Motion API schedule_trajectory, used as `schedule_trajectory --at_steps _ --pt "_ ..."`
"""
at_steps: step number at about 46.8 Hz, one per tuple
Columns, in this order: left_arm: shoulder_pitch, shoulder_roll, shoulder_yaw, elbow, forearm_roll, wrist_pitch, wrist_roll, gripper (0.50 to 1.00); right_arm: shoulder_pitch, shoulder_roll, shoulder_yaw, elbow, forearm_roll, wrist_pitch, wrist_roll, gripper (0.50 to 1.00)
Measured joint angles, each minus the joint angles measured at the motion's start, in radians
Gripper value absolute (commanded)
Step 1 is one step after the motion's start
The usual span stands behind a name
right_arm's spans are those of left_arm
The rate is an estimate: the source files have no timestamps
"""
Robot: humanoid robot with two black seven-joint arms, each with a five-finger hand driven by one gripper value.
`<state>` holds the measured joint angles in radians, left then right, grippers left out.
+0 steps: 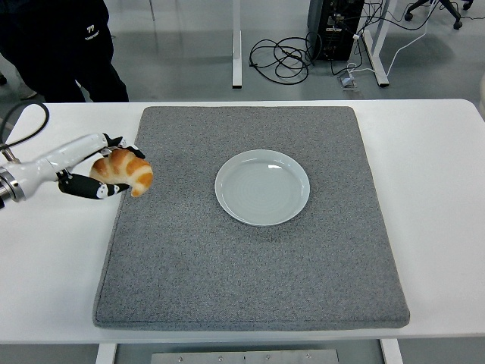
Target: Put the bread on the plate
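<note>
**Croissant held aloft at the mat's left edge, plate waiting in the middle**

The left hand (95,176) comes in from the left edge of the head view and has its fingers closed around the bread (123,170), a golden croissant. Fingers wrap over the top and under the bottom, so the pastry is cradled rather than pinched, which suits something soft and flaky. The croissant sits over the left border of the grey mat (250,303), apparently lifted clear of it, though the height is hard to judge from above.

The plate (262,187), pale and empty, lies near the centre of the mat, well to the right of the hand. Nothing stands between the two; the mat surface along that line is bare, so a straight sideways carry looks open. The plate's low rim is the only edge to clear, and keeping the bread raised until it is above the dish should be enough.

The white worktop (424,174) extends well beyond the mat on both sides. A person (61,45) in dark clothing stands beyond the far left corner, apart from the hand. The right arm does not appear.
</note>
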<state>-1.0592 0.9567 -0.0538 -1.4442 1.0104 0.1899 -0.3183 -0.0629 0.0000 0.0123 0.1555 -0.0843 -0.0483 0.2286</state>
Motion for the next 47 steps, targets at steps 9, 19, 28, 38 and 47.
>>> schedule_trajectory --at_steps 9,19,28,38,47 --pt "-0.164 -0.011 0.001 0.018 -0.026 -0.057 0.049 0.500 0.000 0.000 0.000 0.002 0.000 0.001 0.000 1.000" --pt "-0.247 -0.206 0.011 0.149 -0.027 -0.058 0.086 0.500 -0.002 0.000 0.000 -0.003 0.000 0.000 -0.001 1.000" --pt "-0.270 -0.447 0.012 0.381 -0.028 -0.058 0.087 0.500 -0.006 0.000 0.000 -0.004 0.000 -0.001 0.000 1.000" --pt "-0.289 -0.672 0.013 0.554 -0.030 -0.059 0.087 0.500 -0.011 0.000 0.000 -0.006 0.000 -0.001 0.000 1.000" --pt "-0.290 -0.827 0.038 0.620 -0.028 -0.056 0.090 0.500 -0.011 0.000 0.000 -0.007 0.000 -0.001 0.000 1.000"
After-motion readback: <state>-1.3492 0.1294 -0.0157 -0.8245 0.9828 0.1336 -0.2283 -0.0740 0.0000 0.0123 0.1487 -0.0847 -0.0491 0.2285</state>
